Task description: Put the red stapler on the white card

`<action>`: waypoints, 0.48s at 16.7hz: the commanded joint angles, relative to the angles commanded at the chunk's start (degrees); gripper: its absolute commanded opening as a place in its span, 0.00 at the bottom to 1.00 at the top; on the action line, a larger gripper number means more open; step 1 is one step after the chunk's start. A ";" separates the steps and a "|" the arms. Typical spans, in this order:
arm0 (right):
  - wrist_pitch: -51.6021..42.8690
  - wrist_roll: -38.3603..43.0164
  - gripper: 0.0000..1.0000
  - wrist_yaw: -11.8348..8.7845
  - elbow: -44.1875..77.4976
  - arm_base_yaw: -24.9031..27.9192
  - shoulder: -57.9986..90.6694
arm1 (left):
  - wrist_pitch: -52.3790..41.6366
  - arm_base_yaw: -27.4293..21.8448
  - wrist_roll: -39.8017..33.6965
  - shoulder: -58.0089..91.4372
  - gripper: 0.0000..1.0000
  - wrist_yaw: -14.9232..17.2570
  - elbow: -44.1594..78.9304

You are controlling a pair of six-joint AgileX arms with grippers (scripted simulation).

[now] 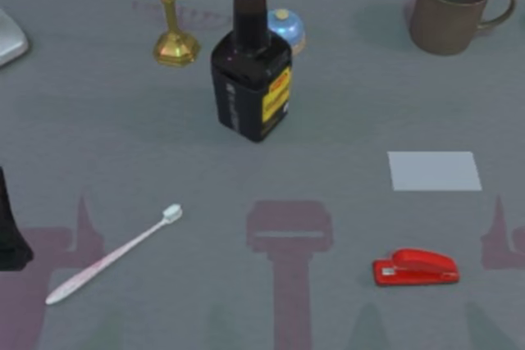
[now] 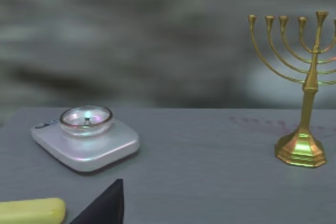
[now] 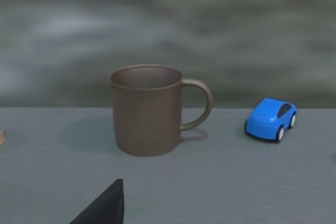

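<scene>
Table, seen from above: a grey surface carrying, in falling order of size, a dark sauce bottle with a red cap, a brown mug at the far right, a gold candelabrum at the far left, a toothbrush, the white card and the red stapler.

The stapler lies on the right half, near the front edge, its long axis running left to right. The card lies flat just beyond it, slightly to the right, apart from it and bare. I judge my right arm the nearer, and the carry a short push away from the front edge.

Only a dark piece of my left arm shows at the left edge. The right gripper is out of view above; each wrist view shows only one dark tip, so I cannot tell either gripper's state.
</scene>
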 joint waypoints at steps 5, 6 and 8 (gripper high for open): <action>-3.10 -2.59 1.00 -0.10 3.49 1.70 3.58 | 0.00 0.00 0.00 0.00 1.00 0.00 0.00; -5.05 -4.23 1.00 -0.12 5.75 2.74 5.99 | 0.00 0.00 0.00 0.00 1.00 0.00 0.00; -10.06 -8.39 1.00 -0.12 11.56 5.32 12.62 | 0.00 0.00 0.00 0.00 1.00 0.00 0.00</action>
